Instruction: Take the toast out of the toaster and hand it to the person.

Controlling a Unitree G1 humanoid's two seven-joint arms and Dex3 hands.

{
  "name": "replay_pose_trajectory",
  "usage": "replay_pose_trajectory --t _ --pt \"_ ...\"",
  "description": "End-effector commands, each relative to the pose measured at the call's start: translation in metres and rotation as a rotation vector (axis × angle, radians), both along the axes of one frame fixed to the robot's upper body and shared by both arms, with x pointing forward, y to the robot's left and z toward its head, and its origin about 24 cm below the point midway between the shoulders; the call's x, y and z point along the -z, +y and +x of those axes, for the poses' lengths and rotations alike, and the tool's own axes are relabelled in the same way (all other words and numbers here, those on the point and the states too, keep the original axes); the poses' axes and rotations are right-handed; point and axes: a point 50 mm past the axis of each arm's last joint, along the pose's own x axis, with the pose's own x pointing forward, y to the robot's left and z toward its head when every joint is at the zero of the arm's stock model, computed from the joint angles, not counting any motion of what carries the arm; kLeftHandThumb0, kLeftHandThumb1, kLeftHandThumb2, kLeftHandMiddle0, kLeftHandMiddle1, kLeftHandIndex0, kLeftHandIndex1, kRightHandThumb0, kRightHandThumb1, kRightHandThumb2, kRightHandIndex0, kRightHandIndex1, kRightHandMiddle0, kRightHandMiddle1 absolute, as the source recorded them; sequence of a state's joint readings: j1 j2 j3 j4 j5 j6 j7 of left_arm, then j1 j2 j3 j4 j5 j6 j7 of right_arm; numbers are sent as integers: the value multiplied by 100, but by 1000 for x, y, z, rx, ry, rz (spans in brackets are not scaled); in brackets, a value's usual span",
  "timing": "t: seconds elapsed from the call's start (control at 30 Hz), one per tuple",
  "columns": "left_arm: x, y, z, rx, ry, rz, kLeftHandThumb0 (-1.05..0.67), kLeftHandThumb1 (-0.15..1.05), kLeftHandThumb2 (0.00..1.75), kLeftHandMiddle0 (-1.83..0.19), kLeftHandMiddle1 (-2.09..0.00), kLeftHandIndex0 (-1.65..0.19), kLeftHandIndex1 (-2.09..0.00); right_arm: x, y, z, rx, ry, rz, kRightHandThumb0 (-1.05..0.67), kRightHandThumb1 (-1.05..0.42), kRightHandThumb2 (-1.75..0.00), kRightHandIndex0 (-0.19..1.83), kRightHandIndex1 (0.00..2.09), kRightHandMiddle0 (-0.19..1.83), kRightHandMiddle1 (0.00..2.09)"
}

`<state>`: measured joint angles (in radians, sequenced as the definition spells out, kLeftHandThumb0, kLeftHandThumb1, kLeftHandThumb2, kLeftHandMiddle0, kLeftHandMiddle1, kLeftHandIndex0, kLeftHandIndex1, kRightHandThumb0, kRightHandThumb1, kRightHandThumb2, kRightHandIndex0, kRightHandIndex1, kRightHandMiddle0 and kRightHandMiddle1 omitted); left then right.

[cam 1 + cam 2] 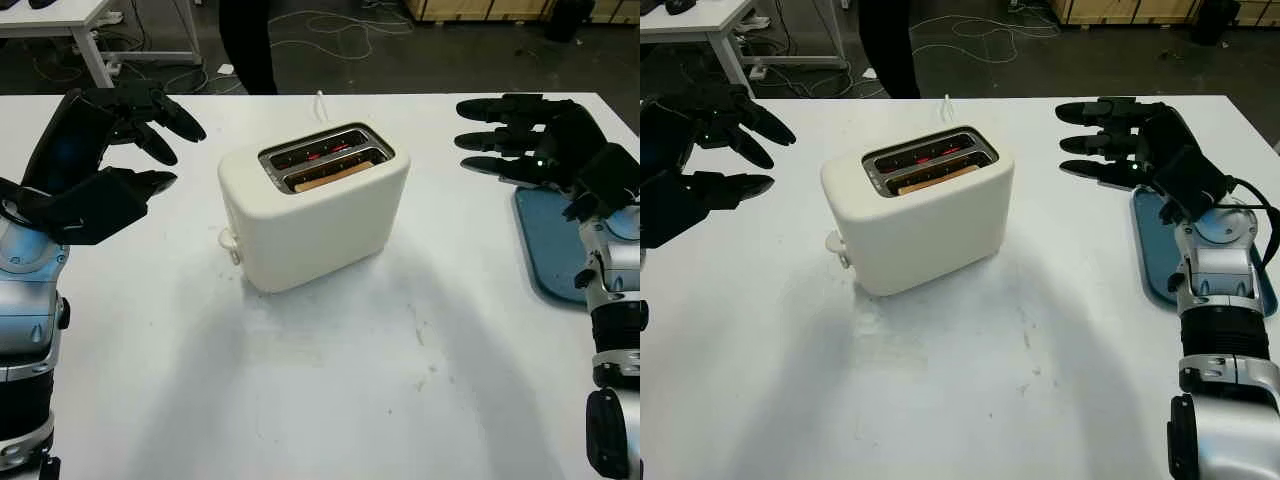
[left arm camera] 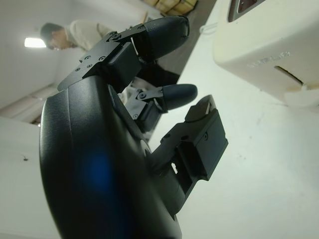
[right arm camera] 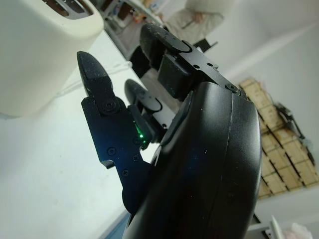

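A cream two-slot toaster [image 1: 315,205] stands in the middle of the white table [image 1: 330,390]. A slice of toast [image 1: 332,176] sits down in the slot nearer me, its brown edge just below the rim; the far slot glows red inside. My left hand [image 1: 140,150] hovers open to the left of the toaster, a hand's width from it. My right hand [image 1: 500,140] hovers open to the right of the toaster, fingers pointing toward it. A person [image 1: 245,45] in dark trousers stands behind the table's far edge.
A blue tray [image 1: 545,240] lies on the table under my right forearm. The toaster's white cord [image 1: 320,102] runs off the far edge. Another white table [image 1: 60,25] and cables on the floor lie beyond. Stacked cardboard boxes [image 3: 279,144] stand in the background.
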<state>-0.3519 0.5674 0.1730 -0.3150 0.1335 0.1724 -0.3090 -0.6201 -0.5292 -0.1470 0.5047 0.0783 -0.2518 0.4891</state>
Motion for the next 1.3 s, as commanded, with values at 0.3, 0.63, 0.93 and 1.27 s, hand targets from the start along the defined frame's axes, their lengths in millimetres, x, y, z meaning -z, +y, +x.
replay_pose_trajectory --t 0.3,0.63,0.93,1.27 --pt "-3 -1 0 7 -21 -2 58 69 32 -78 -121 -74 -100 0 1 0 -7 -11 9 -31 -76 0 94 0 83 0" --pt "-3 -2 0 6 -17 -5 59 68 33 -78 -121 -74 -100 0 1 0 -7 -11 2 -31 -77 0 94 0 83 0" --pt "-4 -2 -1 -1 -15 0 58 68 34 -77 -121 -73 -100 0 2 0 -7 -12 9 -30 -76 0 94 0 84 0" --pt "-3 -2 0 7 -23 -8 61 68 34 -78 -121 -74 -101 0 1 -1 -3 -11 4 -32 -77 0 94 0 83 0"
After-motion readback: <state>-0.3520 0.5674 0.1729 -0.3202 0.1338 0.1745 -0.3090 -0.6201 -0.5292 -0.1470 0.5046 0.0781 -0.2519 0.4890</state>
